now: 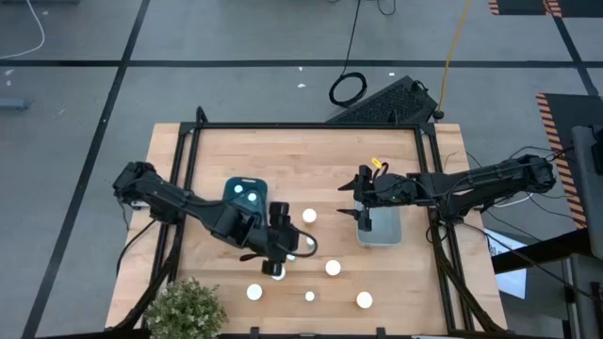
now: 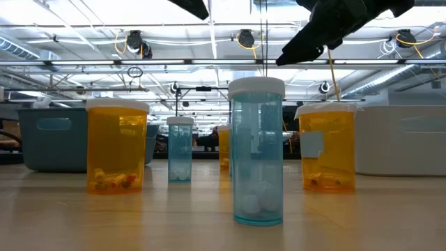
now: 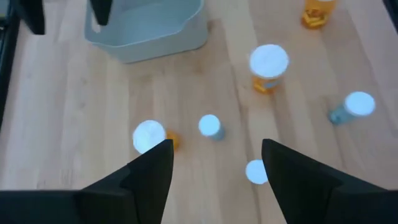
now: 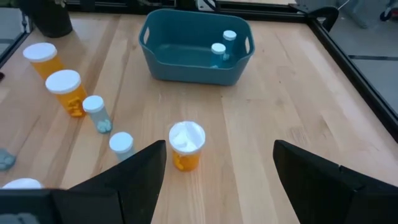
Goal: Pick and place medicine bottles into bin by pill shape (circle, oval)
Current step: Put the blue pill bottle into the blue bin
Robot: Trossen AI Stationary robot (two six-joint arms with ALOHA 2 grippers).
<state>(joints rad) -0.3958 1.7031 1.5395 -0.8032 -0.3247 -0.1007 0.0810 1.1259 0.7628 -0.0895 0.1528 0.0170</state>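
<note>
the left gripper (image 1: 277, 256) hangs over the near middle of the table (image 1: 311, 155), jaws spread wide with nothing between them, and its own camera looks down past the fingers (image 3: 152, 171) at a loose scatter of bottles (image 1: 333, 267). the closest one under it looks like a small white-capped bottle (image 3: 256, 172) just beside the inner edge of one finger, with another blue one (image 3: 209, 126) a little farther on and an orange one (image 3: 151, 135) off to the side. the teal bin (image 1: 245, 195) sits left of centre and already holds two small bottles (image 4: 218, 50); the pale grey bin (image 1: 380, 228) is on the right, and the right gripper (image 1: 363, 209) waits above its left edge, jaws wide apart and empty. the rest of the bottles stand upright on the wood between and in front of the bins, a few orange, a few blue. my read: the left arm is lining up a pick. to do it well, centre the gap over one cap so the fingers drop either side of the body, not onto the lid, keep clear of the neighbours, which stand near enough to be knocked, and squeeze around the body below the cap. from these views i can't tell the pill shape in that bottle, so i can't name its bin.
</note>
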